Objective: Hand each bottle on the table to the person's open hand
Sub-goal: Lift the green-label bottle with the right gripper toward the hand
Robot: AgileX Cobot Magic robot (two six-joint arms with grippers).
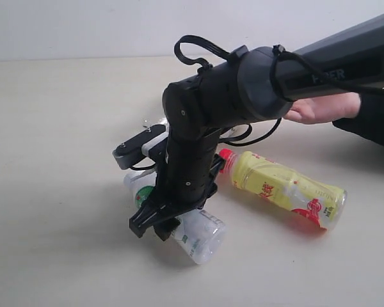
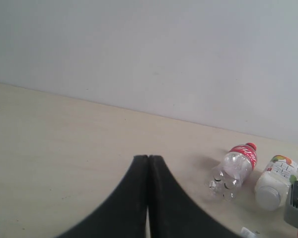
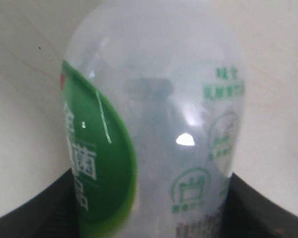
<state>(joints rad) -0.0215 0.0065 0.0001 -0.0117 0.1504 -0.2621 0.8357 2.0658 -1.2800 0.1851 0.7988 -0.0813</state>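
**Nearest: whitish green-labelled bottle**. Lies on its side on the counter, directly under the right arm. Walls look thin and translucent, contents appear nil.
- Handling (judgement): light, squashes under hard pressure, glossy and round, so it is apt to roll or squirt out.
- Best hold: across the straight mid-body at the label, not the tapered shoulder or the base. Moderate squeeze only.

**Right pincer**. Pointing down, jaws spread wide astride that bottle, one finger on each flank. Wrist view is filled by the bottle, with dark fingers at both sides. Firm pad contact not confirmed. Bottle not lifted.

**Next back: yellow red-capped bottle**. On its side, just beside the right arm and apart from the whitish one, cap toward the arm. Prob. heavier if full; cannot confirm.

**Behind: person's hand**. Part hidden by the arm, held near the counter's far side. Nothing seen in it.

**Left pincer**. Jaws fully together, holding nothing. Beyond it lie the clear red-label bottle and the white fruit-label bottle, side by side and not touching.

**Count**
- Bottles: 4 (1 of each kind), all on the counter.
- Hands: 1.
- Pincers: 2.
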